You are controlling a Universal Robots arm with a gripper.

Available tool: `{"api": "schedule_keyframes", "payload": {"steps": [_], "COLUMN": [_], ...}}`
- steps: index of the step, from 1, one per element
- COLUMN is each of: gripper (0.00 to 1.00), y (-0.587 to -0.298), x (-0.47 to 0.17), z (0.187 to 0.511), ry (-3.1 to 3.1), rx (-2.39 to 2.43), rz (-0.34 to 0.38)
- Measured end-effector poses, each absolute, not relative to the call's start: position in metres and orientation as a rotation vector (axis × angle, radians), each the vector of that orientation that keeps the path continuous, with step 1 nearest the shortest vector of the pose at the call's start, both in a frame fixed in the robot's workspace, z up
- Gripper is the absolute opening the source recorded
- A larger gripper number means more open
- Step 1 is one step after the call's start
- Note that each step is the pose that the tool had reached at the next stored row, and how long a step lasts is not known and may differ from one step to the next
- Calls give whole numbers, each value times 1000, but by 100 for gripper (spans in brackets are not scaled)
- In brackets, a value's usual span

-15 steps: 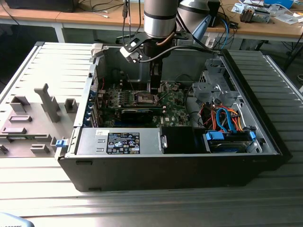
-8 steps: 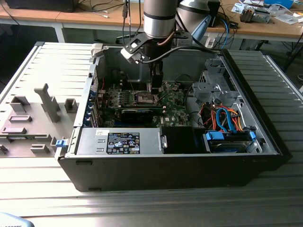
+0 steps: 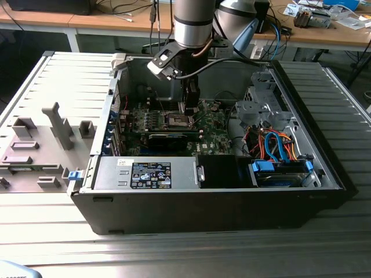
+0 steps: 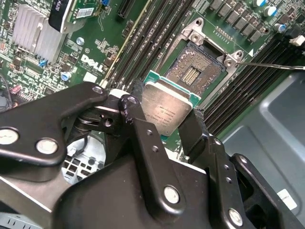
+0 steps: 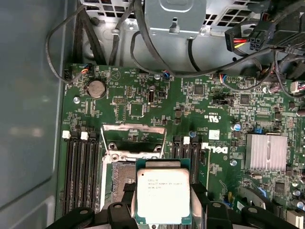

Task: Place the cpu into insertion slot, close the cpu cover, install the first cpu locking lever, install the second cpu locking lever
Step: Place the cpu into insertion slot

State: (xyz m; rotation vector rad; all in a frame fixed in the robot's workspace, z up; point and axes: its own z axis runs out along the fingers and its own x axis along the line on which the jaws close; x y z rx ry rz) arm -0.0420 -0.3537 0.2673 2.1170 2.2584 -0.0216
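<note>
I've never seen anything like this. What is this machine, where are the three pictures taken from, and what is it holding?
It is a robot arm working inside an open computer case lying on a ribbed metal table. One picture comes from a camera standing off the arm; the other two from cameras riding near its wrist, facing the green motherboard. The gripper pinches the cpu, a small silver square chip, by its edges, close to the insertion slot, whose dark centre is uncovered.

Silver-top cpu [image 5: 163, 195] w/ green edge, held flat just above open insertion slot [image 4: 198, 71]; cpu cover [image 5: 133, 138] flipped up
</note>
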Motion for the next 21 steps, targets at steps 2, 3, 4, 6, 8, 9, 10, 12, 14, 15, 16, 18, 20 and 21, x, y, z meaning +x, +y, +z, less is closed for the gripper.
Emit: {"api": "schedule_keyframes", "payload": {"steps": [2, 3, 4, 6, 8, 9, 10, 12, 14, 15, 16, 18, 20, 21], "gripper": [55, 55, 55, 55, 55, 55, 55, 55, 55, 55, 55, 55, 55, 55], "y": [-354, -354, -354, -353, -353, -353, -353, -351, -350, -348, -347, -347, -346, -346], "x": [-43, -43, -43, -44, -44, -44, -44, -44, -44, -44, -44, -44, -44, -44], "z": [267, 267, 267, 266, 266, 266, 266, 266, 265, 265, 265, 264, 264, 264], "ry": [2259, 2259, 2259, 2259, 2259, 2259, 2259, 2259, 2259, 2259, 2259, 2259, 2259, 2259], "rx": [2117, 2117, 2117, 2117, 2117, 2117, 2117, 2117, 2117, 2117, 2117, 2117, 2117, 2117], "rz": [-21, -21, -21, -21, -21, -21, -21, -21, -21, -21, -21, -21, -21, -21]}}
